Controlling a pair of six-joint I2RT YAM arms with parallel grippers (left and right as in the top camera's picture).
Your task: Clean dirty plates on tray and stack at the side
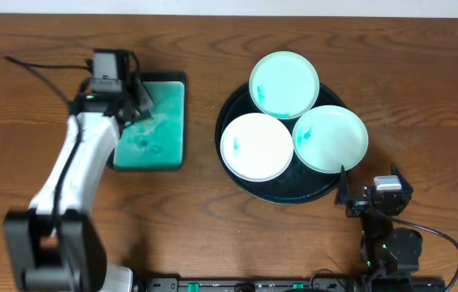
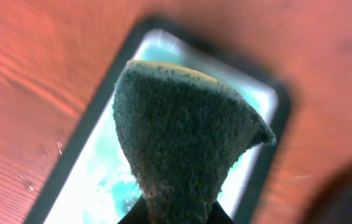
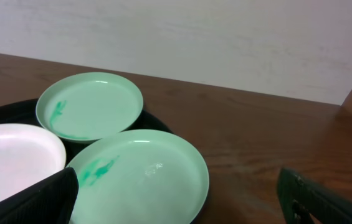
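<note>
Overhead, the black tray [image 1: 285, 193] sits right of centre on the wooden table [image 1: 212, 235], carrying all three plates in a cluster with their rims close together. The rear plate [image 1: 284, 84] is pale mint with a teal smear near its left edge. The white plate [image 1: 257, 147] lies at the front left with a small teal mark at its left rim. The right-hand plate [image 1: 330, 139] is mint and overhangs the tray's right rim. Well apart to the left lies the teal dish [image 1: 168, 105], wet with teal liquid, and the left gripper [image 1: 135, 101] hangs over its upper left part. The left wrist view shows that gripper pinching a sponge [image 2: 182, 143], its dark green scouring face toward the camera and a yellow edge at the top, above the dish. The right gripper [image 1: 370, 199] sits raised, just beside the tray's front right rim. In its wrist view its fingers are spread wide, touching nothing, with the right-hand plate directly ahead.
</note>
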